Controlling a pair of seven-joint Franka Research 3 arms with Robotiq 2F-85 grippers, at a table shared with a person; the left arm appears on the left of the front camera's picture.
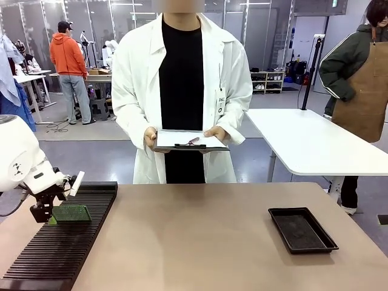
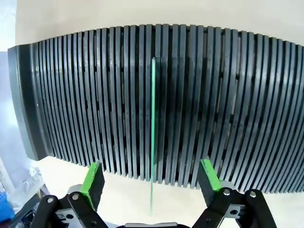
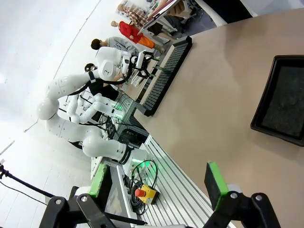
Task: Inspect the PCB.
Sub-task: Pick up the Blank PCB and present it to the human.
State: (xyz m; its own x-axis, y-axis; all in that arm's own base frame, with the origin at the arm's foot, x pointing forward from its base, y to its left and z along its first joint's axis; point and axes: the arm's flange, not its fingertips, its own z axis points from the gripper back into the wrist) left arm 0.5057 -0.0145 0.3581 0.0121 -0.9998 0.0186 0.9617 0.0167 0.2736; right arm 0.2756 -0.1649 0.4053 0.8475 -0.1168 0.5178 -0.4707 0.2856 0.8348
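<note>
The PCB [image 1: 71, 213] is standing on edge in a slot of the black rack [image 1: 60, 254] at the table's left end, its long axis running along the slot. The left gripper [image 2: 151, 167] is hovering just above it, spread wide and empty, straddling its thin edge. The right gripper [image 3: 156, 175], likewise spread and empty, is hanging well apart, so the left arm is nearer
</note>
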